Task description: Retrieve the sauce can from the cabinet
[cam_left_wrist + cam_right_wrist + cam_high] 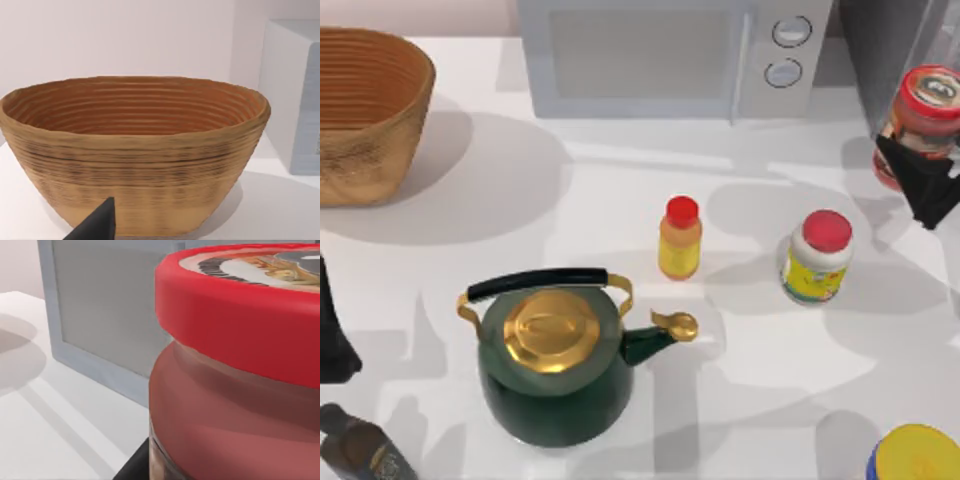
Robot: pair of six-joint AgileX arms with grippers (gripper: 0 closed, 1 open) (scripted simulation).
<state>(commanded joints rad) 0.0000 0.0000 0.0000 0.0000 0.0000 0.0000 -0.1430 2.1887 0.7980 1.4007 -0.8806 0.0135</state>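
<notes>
The sauce can (928,105), with a see-through orange-red body and a red-rimmed printed lid, hangs above the table at the far right. It is just in front of the dark grey cabinet (885,50). My right gripper (918,165) is shut on its lower body. Up close in the right wrist view, the sauce can (240,390) shows its red lid rim and a black finger (135,465) at its base. My left gripper (332,335) is parked at the table's left edge.
A white microwave (660,60) stands at the back. A woven basket (365,110) sits back left. A slim yellow bottle (680,240), a yellow-labelled jar (817,258) and a green kettle (555,365) occupy the middle. A dark bottle (355,450) is front left and a yellow-lidded container (915,455) front right.
</notes>
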